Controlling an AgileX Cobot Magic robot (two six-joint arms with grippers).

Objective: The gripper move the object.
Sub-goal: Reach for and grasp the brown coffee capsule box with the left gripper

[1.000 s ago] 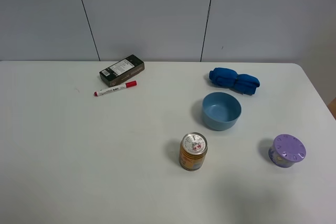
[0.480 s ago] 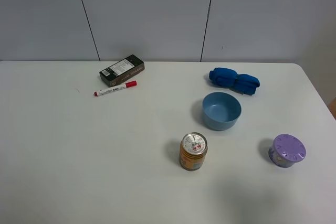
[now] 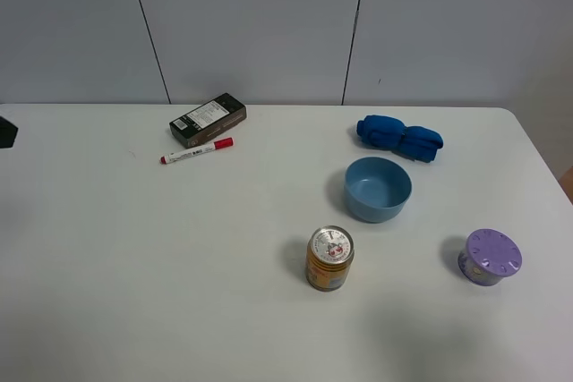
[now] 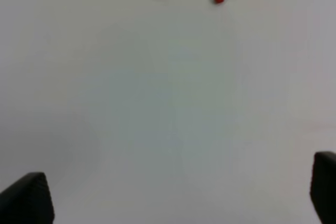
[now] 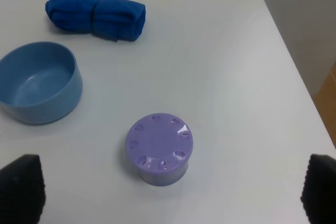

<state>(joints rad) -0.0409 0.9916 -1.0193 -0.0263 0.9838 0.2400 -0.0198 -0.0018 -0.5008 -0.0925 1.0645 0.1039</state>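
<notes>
Black against the white tabletop [image 3: 134,248], a small corner of the left arm [image 3: 5,131] had just pushed in at the left edge of the high view, where a moment earlier there had been only bare surface; nothing else had shifted. The box [image 3: 208,120] lay flat at the far side near the wall, the red-capped marker [image 3: 197,151] just in front of it, so close I could not tell whether they touched, and both well apart from the arm. From its wrist camera the left hand [image 4: 173,196] showed only two dark fingertips set wide apart with nothing between them, so it was open and empty; the marker's red tail end was in its sight, the box not. The right hand [image 5: 170,191] was spread just as wide and empty over the purple tub [image 5: 159,148], the blue bowl [image 5: 38,83] and the rolled cloth [image 5: 95,14], and did not show in the high view at all. I took it that the left arm had begun its reach for the box, with the whole job of moving it yet to do: it would have to close on the box without dragging the marker along.
</notes>
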